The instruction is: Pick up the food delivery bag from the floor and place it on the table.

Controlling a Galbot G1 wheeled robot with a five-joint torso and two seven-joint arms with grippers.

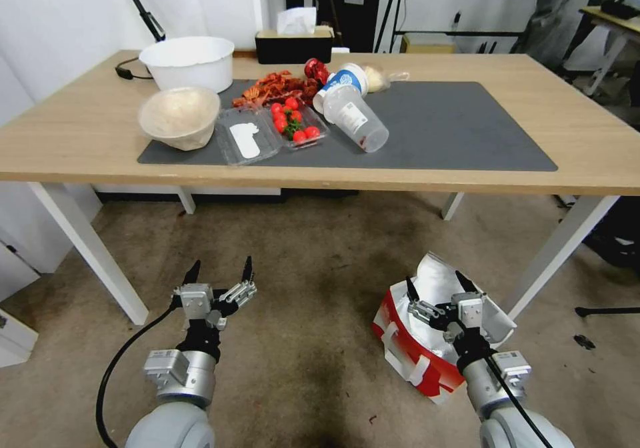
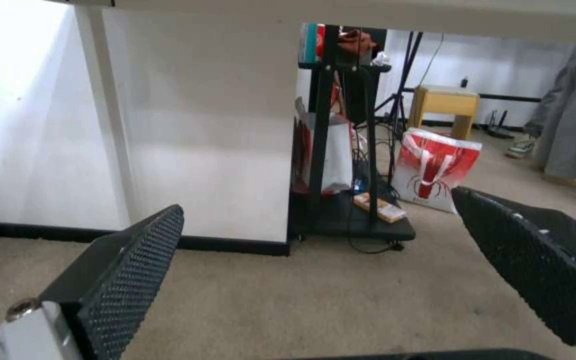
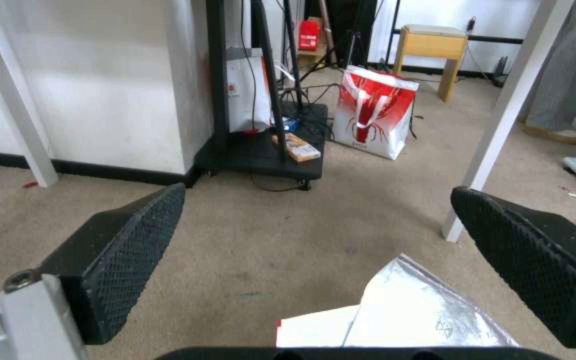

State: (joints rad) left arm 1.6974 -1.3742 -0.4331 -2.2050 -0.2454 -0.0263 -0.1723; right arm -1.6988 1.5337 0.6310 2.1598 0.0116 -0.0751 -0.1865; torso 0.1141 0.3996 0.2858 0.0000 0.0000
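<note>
The food delivery bag (image 1: pixel 415 349), white with a red lower band and a silver foil lining, lies on the floor (image 1: pixel 313 368) at my right, by the table's front right leg. My right gripper (image 1: pixel 435 280) hangs open just above the bag's open top. In the right wrist view the foil flap (image 3: pixel 421 310) lies below the open gripper (image 3: pixel 316 200), untouched. My left gripper (image 1: pixel 221 265) is open over bare floor at my left, with nothing between its fingers (image 2: pixel 128 270). The light-wood table (image 1: pixel 587 161) with a dark grey mat (image 1: pixel 453 128) stands ahead.
On the mat's left half sit bowls (image 1: pixel 180 116), a tray of tomatoes (image 1: pixel 293 123), cups (image 1: pixel 355 116) and food. White table legs (image 1: pixel 567 248) (image 1: pixel 87 248) flank the floor space. A red and white shopping bag (image 3: pixel 375 112) and a black stand (image 3: pixel 261 150) lie beyond the table.
</note>
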